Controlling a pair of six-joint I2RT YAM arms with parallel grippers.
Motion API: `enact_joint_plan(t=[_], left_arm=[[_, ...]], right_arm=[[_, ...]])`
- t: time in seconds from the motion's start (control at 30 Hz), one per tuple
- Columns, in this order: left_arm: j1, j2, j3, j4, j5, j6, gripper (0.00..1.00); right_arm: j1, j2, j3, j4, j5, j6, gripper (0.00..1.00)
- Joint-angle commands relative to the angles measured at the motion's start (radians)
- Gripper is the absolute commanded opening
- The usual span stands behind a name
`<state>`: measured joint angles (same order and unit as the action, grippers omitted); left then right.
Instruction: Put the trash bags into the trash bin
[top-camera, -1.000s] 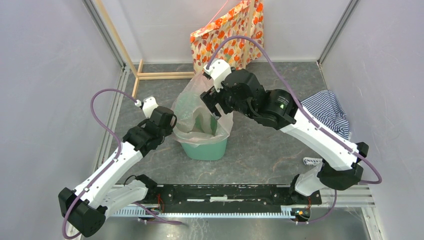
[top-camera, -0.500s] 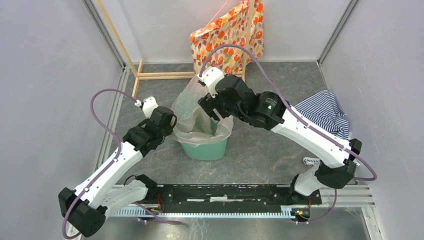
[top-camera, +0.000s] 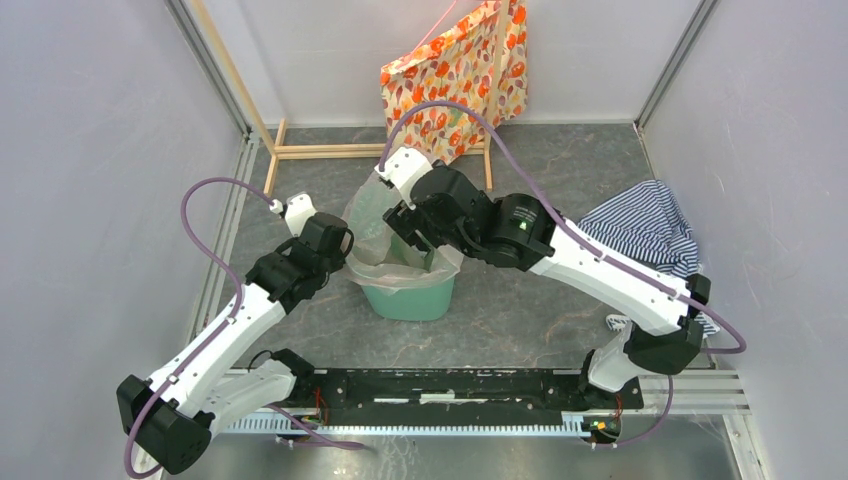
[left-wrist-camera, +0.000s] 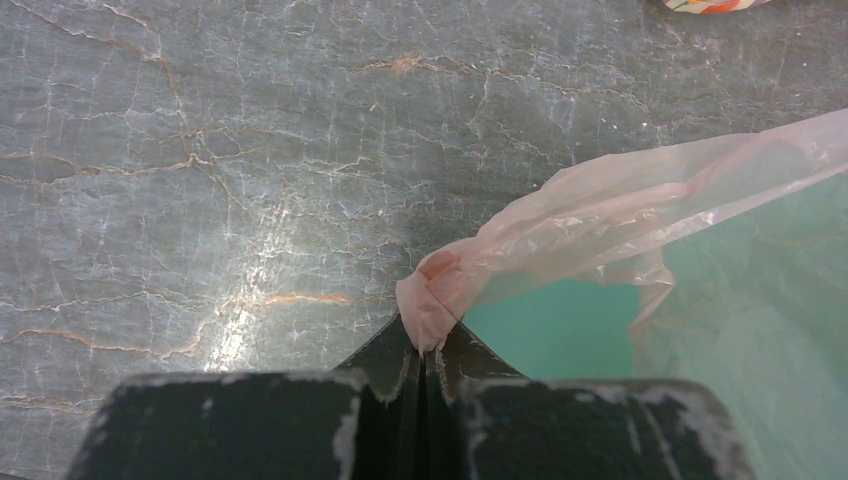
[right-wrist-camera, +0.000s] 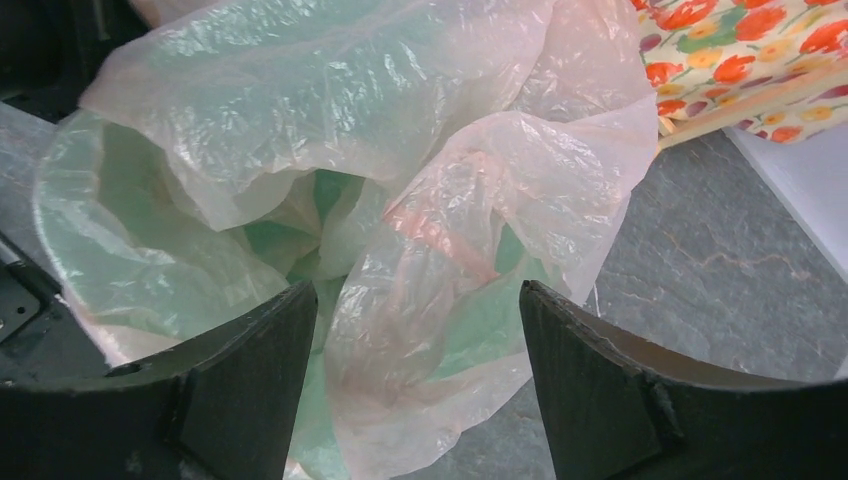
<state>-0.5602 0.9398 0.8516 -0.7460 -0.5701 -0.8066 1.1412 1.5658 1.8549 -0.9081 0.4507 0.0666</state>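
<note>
Slightly lower over the table (top-camera: 520, 300) the right gripper (right-wrist-camera: 415, 300) has been brought since a second ago, and its jaws are held wide apart above the crumpled, translucent trash bag (right-wrist-camera: 400, 150). The bag is draped loosely in and over the mint-green trash bin (top-camera: 410, 298), which stands upright between the two arms. The left gripper (left-wrist-camera: 425, 345) is clamped shut on a bunched corner of the bag beside the bin's left rim.
</note>
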Motion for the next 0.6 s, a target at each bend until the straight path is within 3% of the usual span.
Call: enact_joint_plan(t=[0.0, 0.13, 0.27, 0.4, 0.57], left_arm=[[0.003, 0.001, 0.029, 0.02, -0.017, 0.03, 0.02], [0.003, 0.006, 0.025, 0.021, -0.017, 0.028, 0.02], [0.003, 0.002, 0.026, 0.009, -0.025, 0.025, 0.02], [0.003, -0.009, 0.008, 0.007, -0.019, 0.015, 0.02], [0.003, -0.02, -0.017, 0.006, -0.012, 0.004, 0.02]], right_arm=[[0.002, 0.02, 0.012, -0.019, 0.088, 0.023, 0.77], [-0.002, -0.025, -0.039, -0.006, 0.215, 0.075, 0.49], [-0.069, -0.093, -0.145, 0.022, 0.21, 0.12, 0.21], [-0.158, -0.194, -0.332, 0.101, 0.114, 0.15, 0.1], [-0.275, -0.303, -0.567, 0.246, -0.083, 0.18, 0.05]])
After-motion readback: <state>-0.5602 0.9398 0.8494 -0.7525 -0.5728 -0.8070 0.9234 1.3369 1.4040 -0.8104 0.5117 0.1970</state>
